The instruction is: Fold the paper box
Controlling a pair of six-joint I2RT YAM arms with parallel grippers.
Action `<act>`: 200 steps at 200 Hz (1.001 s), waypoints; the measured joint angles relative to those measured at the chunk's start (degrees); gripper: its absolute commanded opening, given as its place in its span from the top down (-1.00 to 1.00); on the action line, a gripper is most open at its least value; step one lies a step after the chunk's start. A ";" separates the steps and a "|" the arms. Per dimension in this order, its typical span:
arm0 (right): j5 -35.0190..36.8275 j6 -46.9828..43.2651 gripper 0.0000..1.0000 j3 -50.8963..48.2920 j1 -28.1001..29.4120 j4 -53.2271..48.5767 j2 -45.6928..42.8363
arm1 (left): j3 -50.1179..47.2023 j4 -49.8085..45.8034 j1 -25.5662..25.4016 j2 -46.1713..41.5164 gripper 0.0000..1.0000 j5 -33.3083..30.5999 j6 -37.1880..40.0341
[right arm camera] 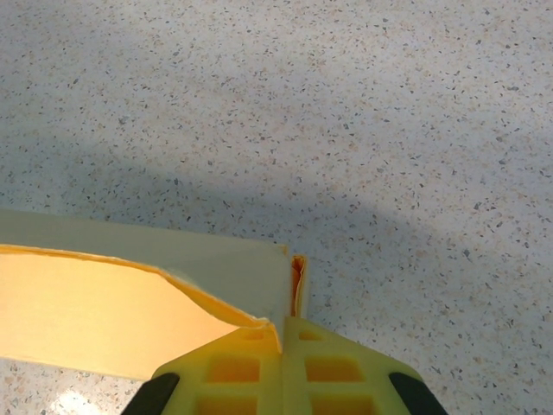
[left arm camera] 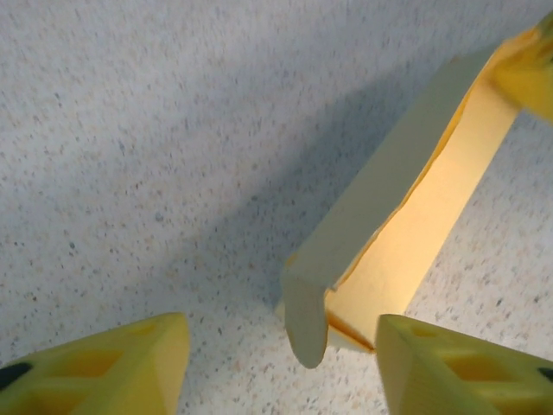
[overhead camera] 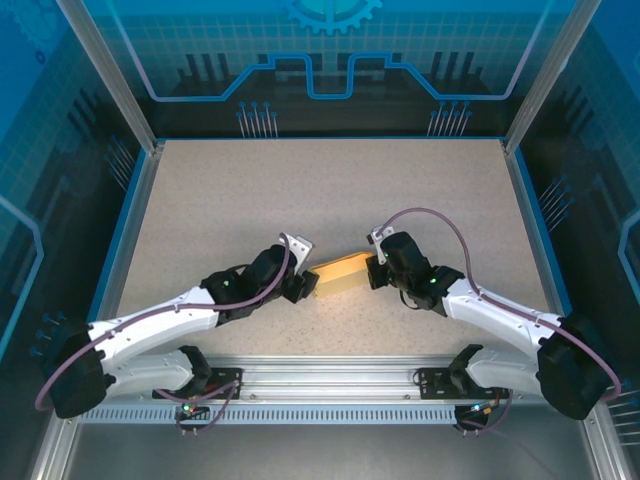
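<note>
My right jaws: clamped on paper box (right arm camera: 216,277) corner.
My left jaws: apart, flanking loose flap (left arm camera: 304,324).
Advice: tuck flap in squarely.

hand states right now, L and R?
Left hand: open, one end of the paper box between its fingers, not gripped.
Right hand: closed, pinching the box's other end.

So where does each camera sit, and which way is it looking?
Top external: fixed above and behind the arms, looking down at the speckled beige table; both arms show, left claw and right claw at the pale yellow thin-card paper box.
Left wrist: on the left arm, facing the box's end between its open yellow fingers.
Right wrist: on the right arm, facing its shut claw pinching the box.
All share box and table.
</note>
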 measured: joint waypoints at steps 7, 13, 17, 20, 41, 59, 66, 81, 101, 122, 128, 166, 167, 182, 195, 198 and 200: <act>0.02 0.00 0.93 0.09 0.09 0.00 0.13 | 0.35 -0.61 0.20 0.96 0.04 0.48 0.11; 0.15 0.00 0.93 0.15 0.20 -0.11 0.20 | 0.70 -0.92 0.35 1.73 0.11 0.63 0.04; 0.17 0.00 0.93 0.26 0.26 -0.22 0.22 | 0.94 -1.11 0.42 2.12 0.14 0.85 0.28; 0.22 0.00 0.93 0.33 0.31 -0.28 0.24 | 1.14 -1.27 0.48 2.43 0.16 1.01 0.11; 0.35 0.00 0.94 0.46 0.46 -0.68 0.24 | 2.45 -1.49 0.63 3.65 0.30 1.66 0.28; 0.46 0.00 0.94 0.66 0.59 -1.03 0.24 | 3.08 -1.44 0.70 4.04 0.40 2.12 0.20; 0.55 0.00 0.93 0.70 0.70 -1.11 0.24 | 3.15 -1.46 0.74 4.11 0.44 2.16 0.17; 0.59 0.00 0.94 0.70 0.74 -1.20 0.24 | 3.19 -1.49 0.85 4.22 0.53 2.67 0.24; 0.59 0.00 0.93 0.74 0.79 -1.25 0.24 | 3.26 -1.51 0.85 4.50 0.59 3.17 0.11; 0.59 0.00 0.94 0.74 0.79 -1.25 0.24 | 3.32 -1.68 0.85 4.79 0.65 3.85 -0.76; 0.59 0.02 0.93 0.74 0.79 -1.25 0.24 | 3.32 -1.70 0.85 4.94 0.67 4.11 -1.25; 0.76 0.15 0.94 0.74 0.94 -1.25 0.24 | 4.61 -2.91 1.01 5.90 0.84 4.66 -4.48; 0.79 0.20 0.93 0.74 0.96 -1.25 0.24 | 4.66 -2.93 1.01 5.92 0.84 4.66 -4.66; 1.09 0.39 0.93 0.74 1.11 -1.27 0.24 | 5.20 -3.23 1.25 6.38 0.89 4.63 -6.25; 1.29 0.44 0.93 0.74 1.20 -1.27 0.24 | 5.35 -3.34 1.33 6.54 0.94 4.66 -7.82; 1.40 0.46 0.93 0.74 1.20 -1.27 0.24 | 5.40 -3.37 1.33 6.58 0.95 4.63 -7.91; 1.44 0.46 0.94 0.74 1.20 -1.27 0.24 | 5.44 -3.37 1.33 6.58 0.96 4.63 -8.35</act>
